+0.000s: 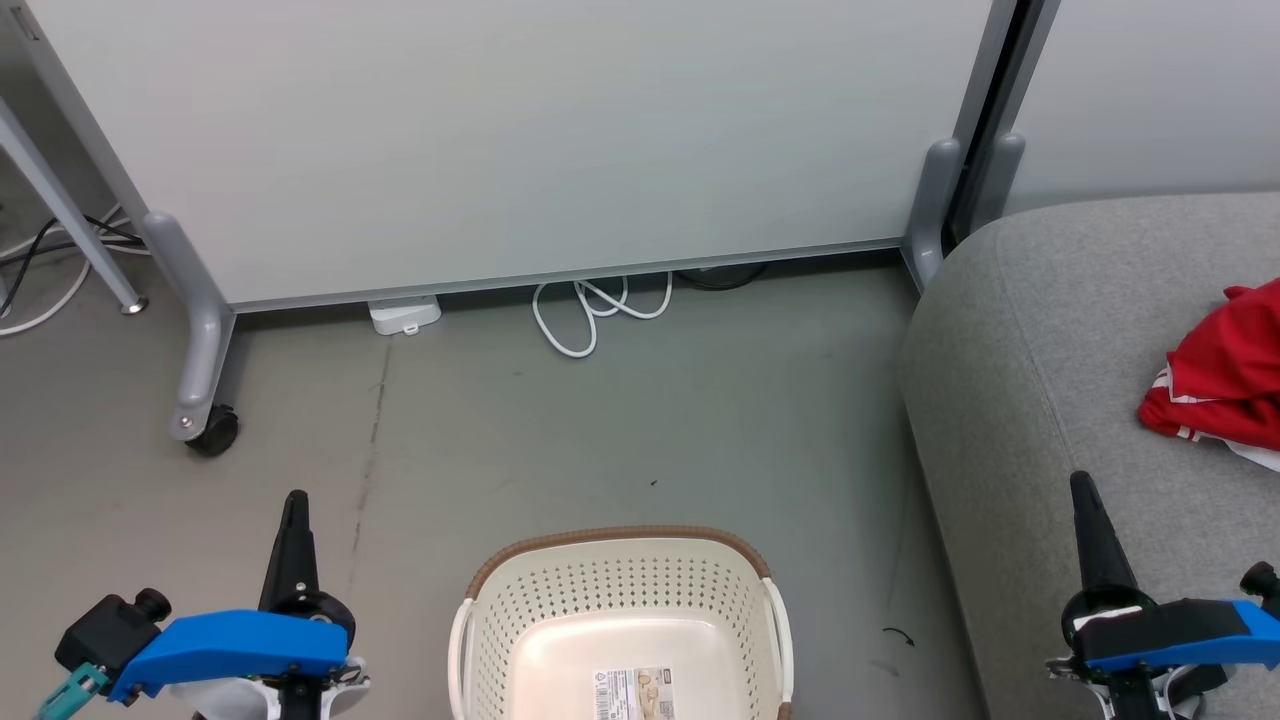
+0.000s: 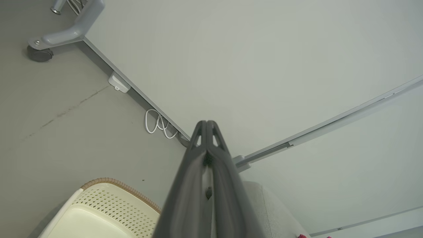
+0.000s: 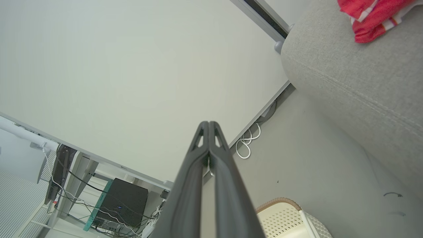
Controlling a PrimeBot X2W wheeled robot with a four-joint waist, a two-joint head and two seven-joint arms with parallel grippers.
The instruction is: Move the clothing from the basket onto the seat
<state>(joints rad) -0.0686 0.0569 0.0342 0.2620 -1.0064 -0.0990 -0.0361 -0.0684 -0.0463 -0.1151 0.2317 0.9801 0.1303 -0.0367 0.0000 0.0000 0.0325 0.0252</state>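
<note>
The cream perforated basket (image 1: 620, 620) stands on the floor at the bottom centre, with only a paper label (image 1: 634, 693) showing inside. Red clothing with white striped trim (image 1: 1222, 375) lies bunched on the grey seat (image 1: 1040, 380) at the right edge. My left gripper (image 1: 294, 500) is shut and holds nothing, left of the basket. My right gripper (image 1: 1081, 482) is shut and holds nothing, over the seat's front part. In the left wrist view the shut gripper (image 2: 206, 123) points at the white panel, with the basket (image 2: 99, 211) at lower left. The right wrist view shows the shut gripper (image 3: 209, 123), the seat (image 3: 357, 86) and the red clothing (image 3: 373, 16).
A white rolling partition (image 1: 520, 140) with grey feet and a caster (image 1: 212, 432) stands behind the basket. A white coiled cable (image 1: 590, 310) and a small white box (image 1: 404, 315) lie at its base. A second panel (image 1: 1150, 100) rises behind the seat.
</note>
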